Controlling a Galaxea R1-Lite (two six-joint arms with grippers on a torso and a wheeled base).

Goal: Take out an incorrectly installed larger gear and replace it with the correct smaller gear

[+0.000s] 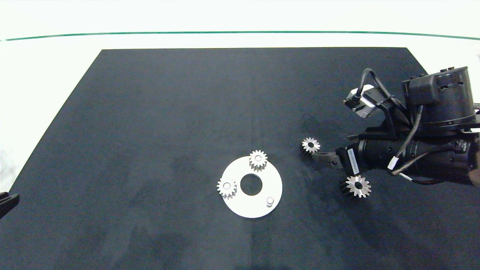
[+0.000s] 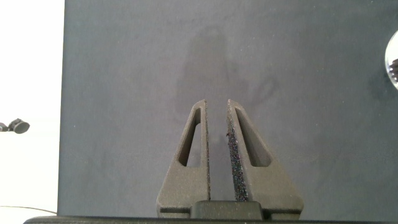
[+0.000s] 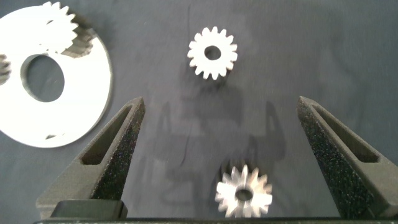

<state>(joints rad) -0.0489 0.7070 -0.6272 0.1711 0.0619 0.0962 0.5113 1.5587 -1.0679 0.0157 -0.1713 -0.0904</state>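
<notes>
The smaller gear (image 1: 311,144) lies flat on the black mat, right of the white disc plate (image 1: 240,210). The larger gear (image 1: 358,186) lies on the mat nearer the front, beside the right arm (image 1: 412,150). In the right wrist view my right gripper (image 3: 221,102) is wide open above the mat, holding nothing. The smaller gear (image 3: 212,53) is just beyond its fingertips. The larger gear (image 3: 244,191) shows between the fingers near their base, untouched. My left gripper (image 2: 217,106) is slightly open, holding nothing, parked at the mat's left edge (image 1: 7,202).
The plate (image 3: 93,112) carries two blunt-toothed gears (image 1: 258,160) (image 1: 226,187) on pegs, a bare peg (image 1: 269,201) and a central hole. The black mat (image 1: 150,112) ends at white table on all sides.
</notes>
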